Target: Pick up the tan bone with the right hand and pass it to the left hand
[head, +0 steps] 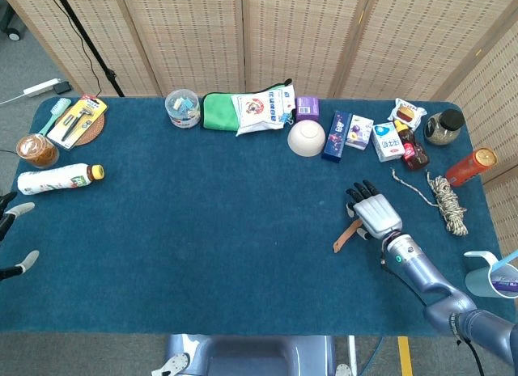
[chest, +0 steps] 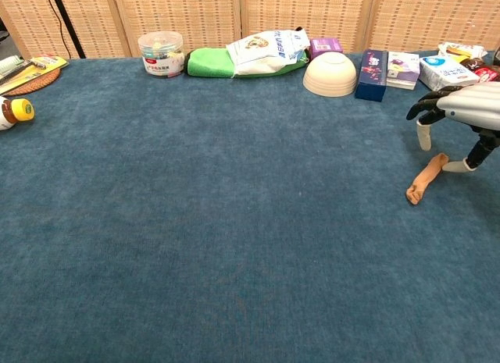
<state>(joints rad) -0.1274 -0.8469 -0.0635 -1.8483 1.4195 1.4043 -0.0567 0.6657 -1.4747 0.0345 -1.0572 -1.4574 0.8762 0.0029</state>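
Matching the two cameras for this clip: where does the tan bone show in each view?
Head view: small tan bone lies right of centre, at the right hand.
Chest view: it lies at the right edge, on the blue cloth.
Shared landmark: upturned white bowl, behind it.

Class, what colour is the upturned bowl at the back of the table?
Cream bowl, best in chest view.

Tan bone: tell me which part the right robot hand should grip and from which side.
Grip the tan bone at its far end, coming in from the right. It lies flat on the blue table cloth, slanted, with knobbed ends, so fingers probably close best across that end. The right robot hand hovers open above its far end.
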